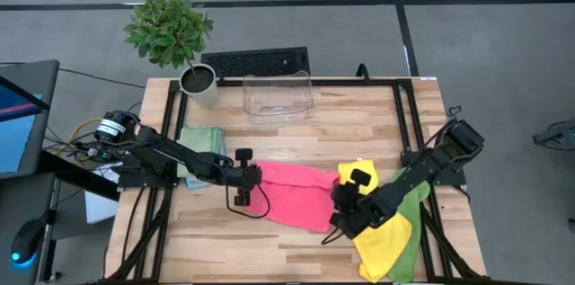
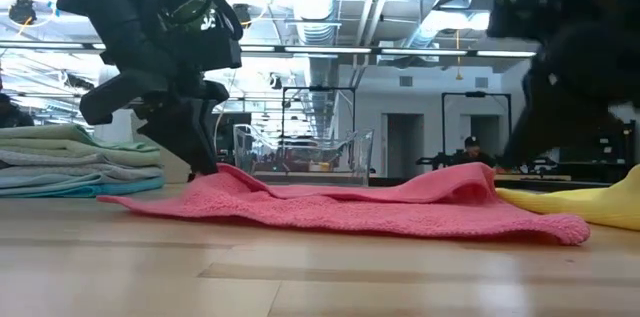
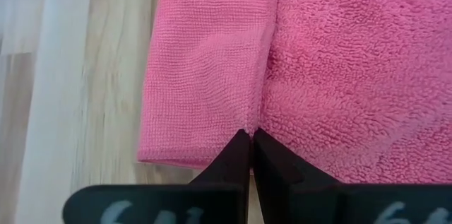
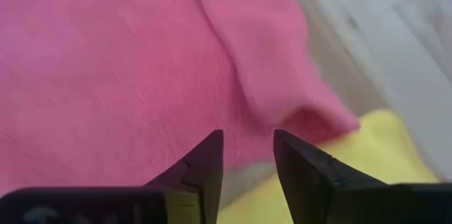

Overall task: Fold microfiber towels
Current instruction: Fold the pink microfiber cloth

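I see the pink towel (image 1: 296, 193) lying flat mid-bench (image 1: 359, 132). At its left edge my left gripper (image 1: 244, 180) has its fingers pressed together, pinching a folded hem. At its right edge my right gripper (image 1: 349, 202) hovers with fingers apart, holding nothing, over the pink and yellow towels. Beyond the pink towel sit the folded stack (image 1: 205, 141) and clear bin (image 1: 278, 96).

The right gripper (image 1: 346, 202) covers the right end of the pink towel (image 1: 292, 193), so that edge is hidden in the high view. The right arm lies over the yellow towel (image 1: 386, 244) and the lime green towel (image 1: 415, 222) beside the pink towel. In the low view the yellow towel is cut off by the frame edge, and the right arm is blurred.
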